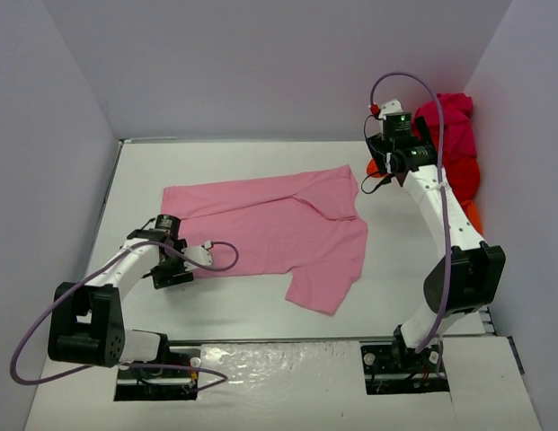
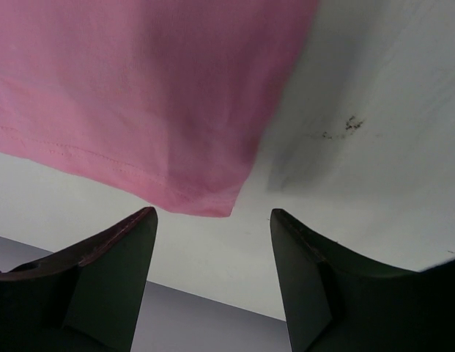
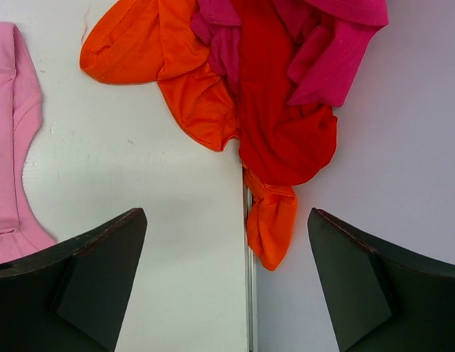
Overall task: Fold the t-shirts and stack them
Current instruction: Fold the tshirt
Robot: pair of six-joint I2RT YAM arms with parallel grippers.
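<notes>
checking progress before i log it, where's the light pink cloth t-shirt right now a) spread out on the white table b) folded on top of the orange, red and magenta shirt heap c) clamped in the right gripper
a, the light pink cloth t-shirt lies spread on the white table, apart from the heap of orange, red and magenta shirts, with the right gripper open and empty
</notes>
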